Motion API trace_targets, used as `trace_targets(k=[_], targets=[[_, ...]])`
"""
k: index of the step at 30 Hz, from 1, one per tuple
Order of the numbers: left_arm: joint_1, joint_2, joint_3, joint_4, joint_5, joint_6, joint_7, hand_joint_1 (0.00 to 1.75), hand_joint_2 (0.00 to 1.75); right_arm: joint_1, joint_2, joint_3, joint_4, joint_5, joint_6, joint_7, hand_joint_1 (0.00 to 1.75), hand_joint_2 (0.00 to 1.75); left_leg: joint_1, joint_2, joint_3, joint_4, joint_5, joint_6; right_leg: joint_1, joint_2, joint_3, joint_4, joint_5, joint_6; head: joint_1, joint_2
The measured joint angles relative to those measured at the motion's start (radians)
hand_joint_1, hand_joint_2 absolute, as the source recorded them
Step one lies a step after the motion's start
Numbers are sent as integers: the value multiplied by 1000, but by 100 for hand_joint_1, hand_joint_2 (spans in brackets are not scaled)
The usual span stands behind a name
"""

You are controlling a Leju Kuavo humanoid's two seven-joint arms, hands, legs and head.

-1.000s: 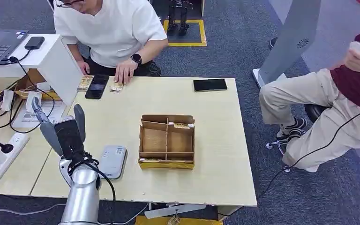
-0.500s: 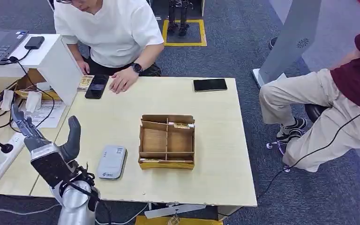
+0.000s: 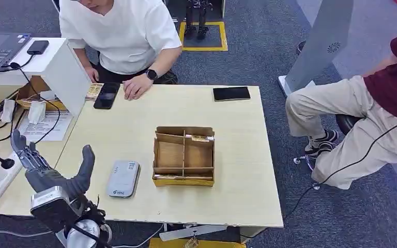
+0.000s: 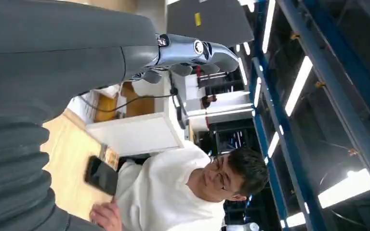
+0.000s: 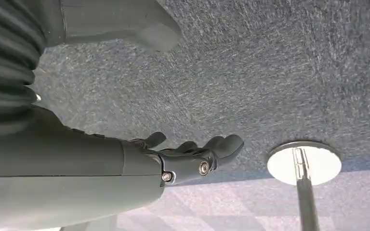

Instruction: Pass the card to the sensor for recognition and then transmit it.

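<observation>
Left hand [image 3: 51, 173] raised at 7 o'clock off the table's near-left corner, fingers spread, holding nothing; right hand [image 5: 192, 154] hanging over carpet, fingers loosely apart, empty. Sensor [image 3: 123, 178] flat just beyond, at 8 o'clock. Card [image 3: 200, 138] likely the small slip in the divided box [image 3: 184, 155]: thin, stiff, light, slick; best pinched by an exposed edge. Table [image 3: 238, 155] smooth pale wood; phone [image 3: 231, 93], seated person [image 3: 121, 36] at 12.

No text, label or number is legible; the print on the grey sensor [image 3: 123, 178] is too small.
</observation>
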Motion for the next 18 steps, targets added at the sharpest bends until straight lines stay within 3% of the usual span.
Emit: trace_targets(k=[4, 9, 10, 18], targets=[[38, 6, -55, -45, 86, -1, -50, 0, 175, 1, 0, -4, -2, -17, 0, 0, 0, 175, 0, 0, 0, 0, 0, 0, 0, 0, 0, 0, 0, 0, 0, 0], [76, 24, -112, -96, 67, -1, -97, 0, 175, 4, 0, -5, -4, -21, 0, -2, 0, 175, 0, 0, 0, 0, -1, 0, 0, 0, 0, 0, 0, 0, 0, 0], [82, 31, -127, -105, 54, -1, -100, 0, 0, 4, 0, -5, -4, -24, 0, -2, 0, 175, 0, 0, 0, 0, -1, 0, 0, 0, 0, 0, 0, 0, 0, 0], [105, 64, -205, -116, -10, -1, -99, 0, 0, 5, 0, -5, -4, -35, 0, -3, 0, 175, 0, 0, 0, 0, 0, 0, 0, 0, 0, 0, 0, 0, 0, 0]])
